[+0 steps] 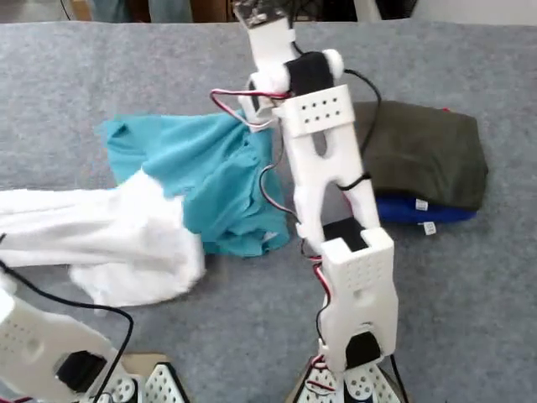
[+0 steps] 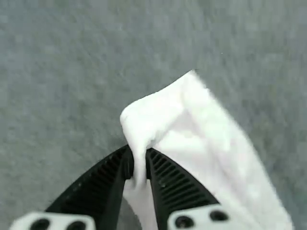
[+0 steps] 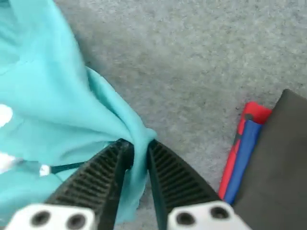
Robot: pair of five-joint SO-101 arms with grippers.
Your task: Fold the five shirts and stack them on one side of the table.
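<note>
Wrist views: teal shirt (image 3: 57, 105) is pinched tight by the right gripper (image 3: 137, 158), white shirt (image 2: 192, 134) likewise clamped in the left gripper (image 2: 138, 167). Neither looks folded yet, so spreading one flat is probably called for next. The folded stack (image 1: 424, 155) is sat near the right gripper on the grey felt table (image 1: 470, 277).
</note>
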